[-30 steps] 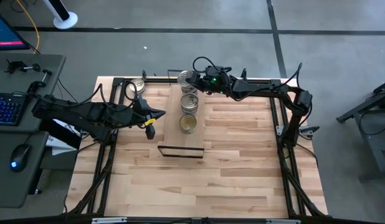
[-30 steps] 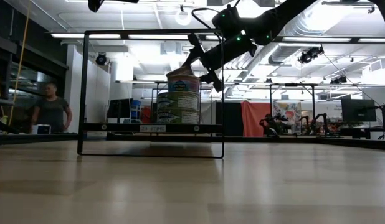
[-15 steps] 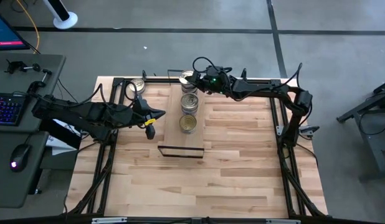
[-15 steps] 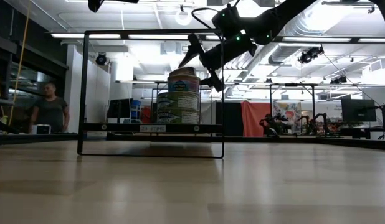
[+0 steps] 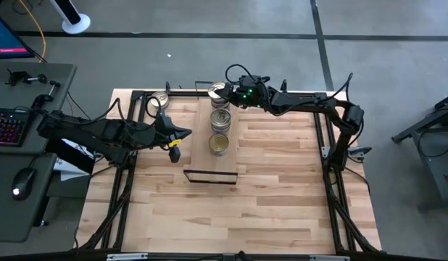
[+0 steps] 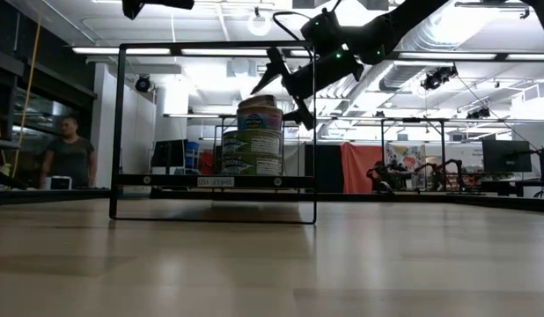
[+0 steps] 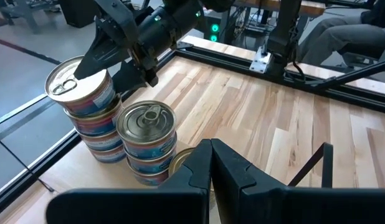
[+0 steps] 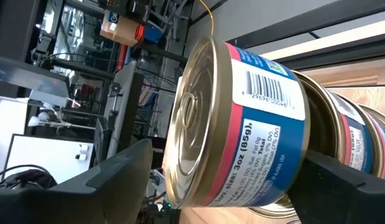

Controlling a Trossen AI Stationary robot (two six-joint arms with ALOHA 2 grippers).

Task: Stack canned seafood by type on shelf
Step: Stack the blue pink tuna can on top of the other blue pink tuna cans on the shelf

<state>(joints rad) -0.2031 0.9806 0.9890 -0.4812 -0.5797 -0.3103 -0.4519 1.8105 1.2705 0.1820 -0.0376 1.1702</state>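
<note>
Straddling the topmost round metal tin with a silver pull-tab lid and a blue and pink label [image 7: 77,84], the right hand [image 7: 114,59] has its two dark fingers spread wide, one on each side of the tin and apparently clear of its wall, so it has hold of nothing. That tin sits on top of the far stack of canned seafood [image 5: 219,93] at the back end of the long narrow light-wood shelf with a thin black metal frame [image 5: 209,176], which lies on the butcher-block table [image 5: 282,188]. In the low view the stack rises above the shelf board, with the right hand just above and beside its top tin [image 6: 259,110]. Two more stacks of tins stand on the shelf nearer the front, the middle one with a silver lid [image 5: 220,119] and the nearest with a gold-yellowish lid [image 5: 219,143]. One more tin [image 5: 159,99] rests off the shelf near the table's back left corner. The left hand [image 5: 174,148] hangs over the table just to the left of the shelf, fingers close together and holding nothing. A person [image 6: 74,154] stands in the room beyond the table.
</note>
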